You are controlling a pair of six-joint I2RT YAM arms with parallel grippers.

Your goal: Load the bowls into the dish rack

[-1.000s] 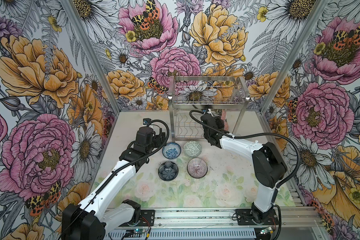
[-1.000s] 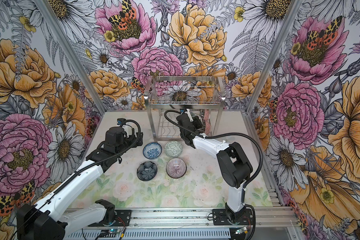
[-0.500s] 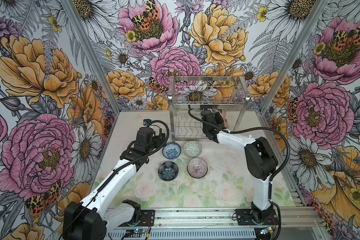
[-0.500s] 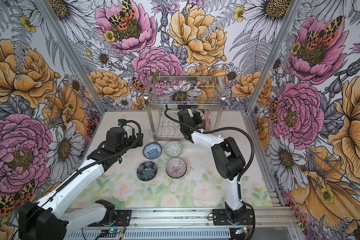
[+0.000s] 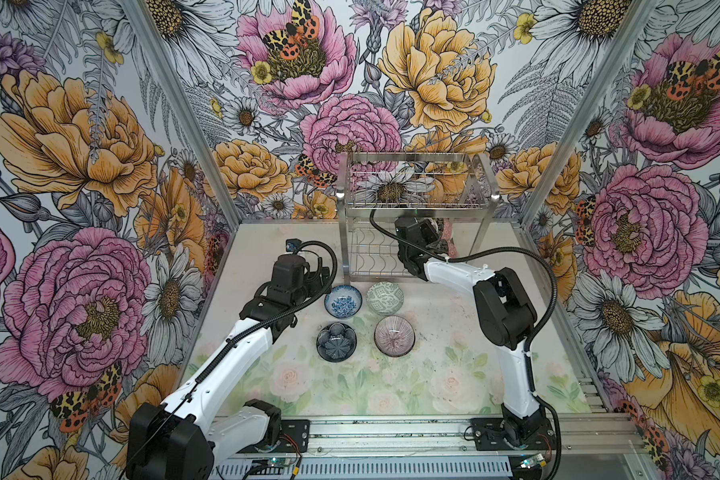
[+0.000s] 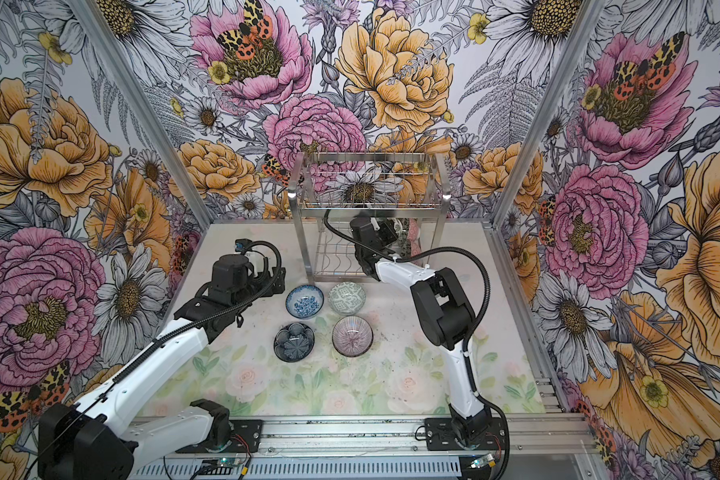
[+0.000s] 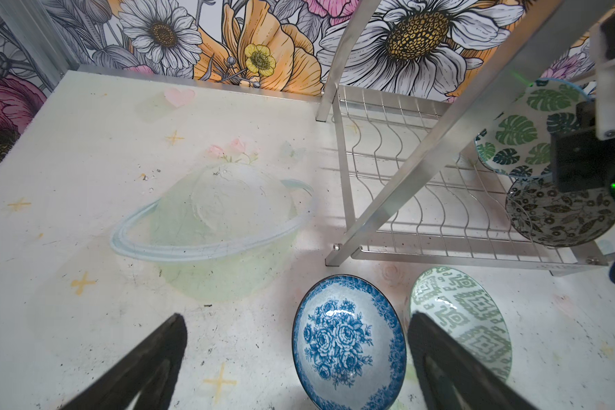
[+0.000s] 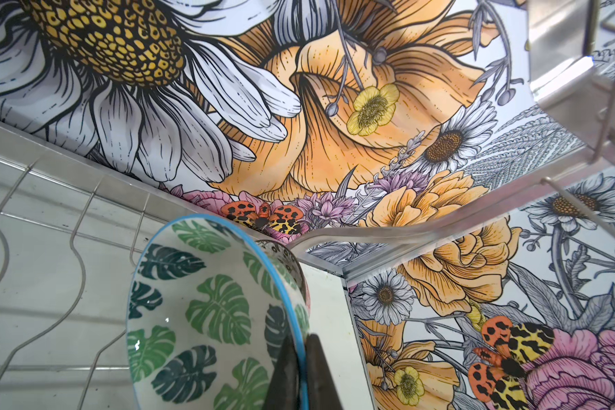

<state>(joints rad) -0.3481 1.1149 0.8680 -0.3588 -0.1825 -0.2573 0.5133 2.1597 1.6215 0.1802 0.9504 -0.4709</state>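
Observation:
The steel dish rack [image 5: 416, 195] [image 6: 366, 195] stands at the back of the table. My right gripper [image 8: 300, 340] is shut on the blue rim of a green leaf bowl [image 8: 206, 312] [image 7: 519, 131], held on edge over the rack's lower wire shelf [image 7: 423, 198]. A black-and-white floral bowl [image 7: 561, 216] stands on edge beside it. Several bowls lie on the table: blue floral [image 5: 342, 301] [image 7: 348, 340], grey-green [image 5: 385, 296], dark [image 5: 336, 341] and pink striped [image 5: 394, 335]. My left gripper [image 7: 297, 316] [image 5: 323, 274] hangs open just above and left of the blue floral bowl, holding nothing.
The rack's flat metal legs [image 7: 419, 156] and upper basket [image 5: 412, 183] hem in the right arm [image 5: 458, 274]. Flowered walls [image 5: 100, 166] enclose the table on three sides. A metal rail [image 5: 391, 432] runs along the front edge.
My right gripper has carried the green leaf bowl farther back into the rack's lower tier, and its elbow has swung in. The left arm has stayed where it was.

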